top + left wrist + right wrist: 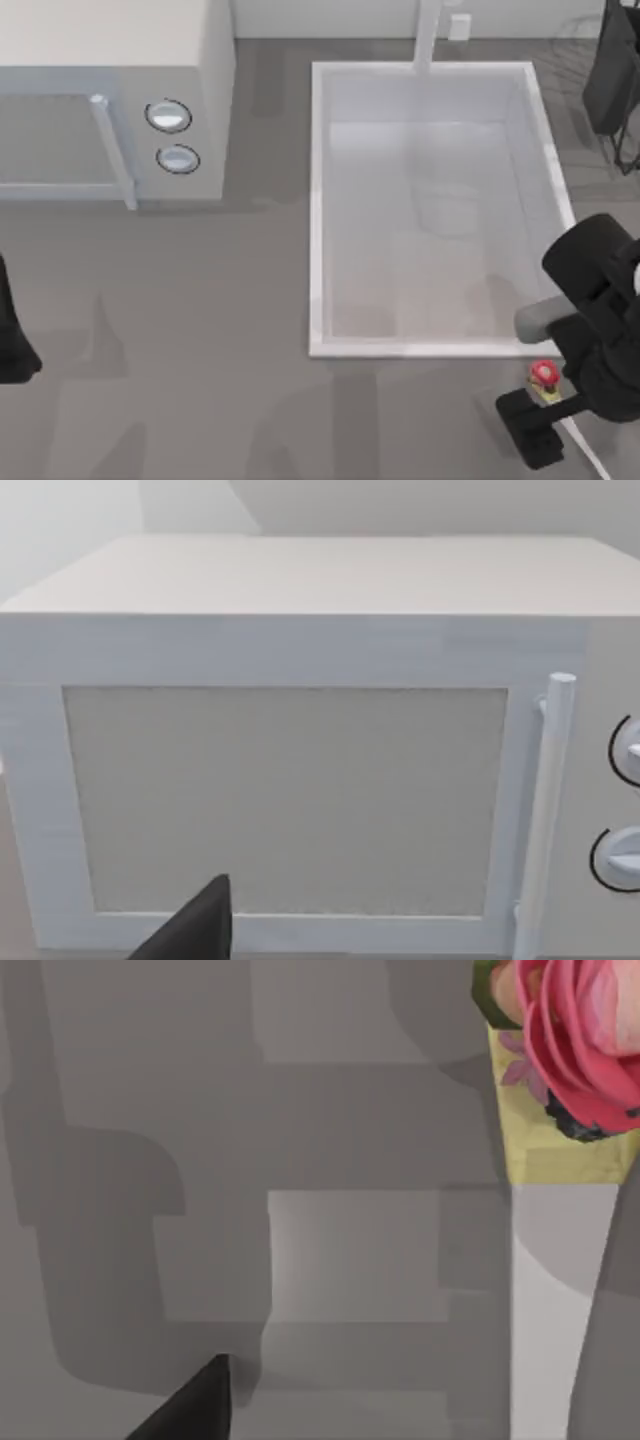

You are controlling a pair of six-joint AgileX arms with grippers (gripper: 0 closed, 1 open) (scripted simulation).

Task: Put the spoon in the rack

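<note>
Lower right of frame: right hand over spoon, grip state indiscernible; spoon judged light, stiff, slim, best pinched mid-handle; left hand parked at left edge.

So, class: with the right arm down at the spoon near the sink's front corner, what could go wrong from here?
1. The spoon is slim; the right gripper sits close by its head and could knock it away or grip it poorly.
2. The rack lies at the far right edge beyond the sink, so a low carry may clip the sink's rim.
</note>
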